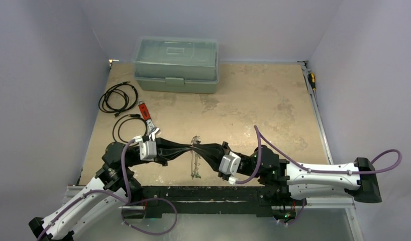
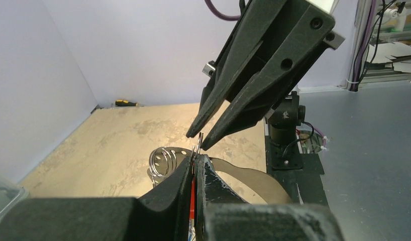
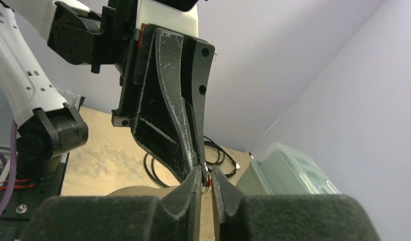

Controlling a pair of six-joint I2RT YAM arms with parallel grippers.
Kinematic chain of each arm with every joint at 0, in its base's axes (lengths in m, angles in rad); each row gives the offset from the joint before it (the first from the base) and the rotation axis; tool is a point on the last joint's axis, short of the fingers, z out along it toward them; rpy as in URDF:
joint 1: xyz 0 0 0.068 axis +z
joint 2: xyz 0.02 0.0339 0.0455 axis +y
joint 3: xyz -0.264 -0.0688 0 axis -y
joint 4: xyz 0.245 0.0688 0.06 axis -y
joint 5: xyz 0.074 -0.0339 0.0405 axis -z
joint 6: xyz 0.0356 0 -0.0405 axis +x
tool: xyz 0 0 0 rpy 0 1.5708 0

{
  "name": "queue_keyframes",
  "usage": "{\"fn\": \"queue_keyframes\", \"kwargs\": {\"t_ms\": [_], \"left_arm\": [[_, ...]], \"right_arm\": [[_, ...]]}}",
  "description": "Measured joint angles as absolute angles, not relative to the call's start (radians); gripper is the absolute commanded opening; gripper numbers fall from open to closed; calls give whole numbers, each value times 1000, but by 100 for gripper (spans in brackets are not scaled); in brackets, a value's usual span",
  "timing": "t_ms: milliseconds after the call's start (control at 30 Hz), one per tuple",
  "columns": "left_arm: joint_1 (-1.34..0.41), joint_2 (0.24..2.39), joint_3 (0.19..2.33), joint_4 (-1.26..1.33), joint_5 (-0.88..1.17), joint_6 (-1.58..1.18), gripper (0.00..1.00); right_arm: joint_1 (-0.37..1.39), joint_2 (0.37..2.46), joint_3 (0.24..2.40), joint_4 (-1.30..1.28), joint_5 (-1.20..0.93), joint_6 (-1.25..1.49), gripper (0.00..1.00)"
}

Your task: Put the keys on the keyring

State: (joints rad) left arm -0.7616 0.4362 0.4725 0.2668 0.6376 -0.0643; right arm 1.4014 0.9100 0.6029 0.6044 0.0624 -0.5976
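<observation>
Pale lilac walls (image 1: 42,75) close in a tan, stained surface (image 1: 253,100). At the upper left of the top view lie coiled black cables (image 1: 118,98), with a red-handled wrench (image 1: 147,118) just right of them and a grey-green toolbox (image 1: 176,65) at the back.

Low in the frame, the left arm (image 1: 118,170) reaches toward the centre. The left jaws are pressed together. In the left wrist view a red sliver shows between their pads, which I take to be the head of one of the keys (image 2: 193,188).

Right of them, at lower centre, the keyring (image 1: 195,159) hangs edge-on above the surface between the two sets of jaws. Its silver loops show just left of the pads in the left wrist view.

The right arm (image 1: 319,173) comes in from the lower right. The right jaws stand a narrow slit apart, with thin metal between their tips. I cannot tell whether they grip it or only bracket it. A yellow-handled screwdriver (image 1: 312,80) lies at the far right edge.

By my reading the task is mid-way, at the threading step, with a key being worked onto the hoop. How many keys already hang on it is too small to make out. The key in hand looks not yet free on the ring.
</observation>
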Motion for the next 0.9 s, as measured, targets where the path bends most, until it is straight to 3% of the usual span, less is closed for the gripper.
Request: {"fn": "queue_keyframes", "kwargs": {"t_ms": [133,633,700,800,900], "left_arm": [[-762,427,472,237,616,-59,0],[-762,416,472,192,543,-37,0],[-762,418,472,192,538,-33,0],[-762,422,472,192,537,-33,0],[-762,427,472,187,536,-33,0]], "right_arm": [[1401,931,661,543,61,-579,37],[1401,965,877,175,97,-557,64],[1401,984,922,121,115,-554,78],[1401,1015,981,45,135,-545,90],[1401,1063,1061,-58,146,-542,90]]}}
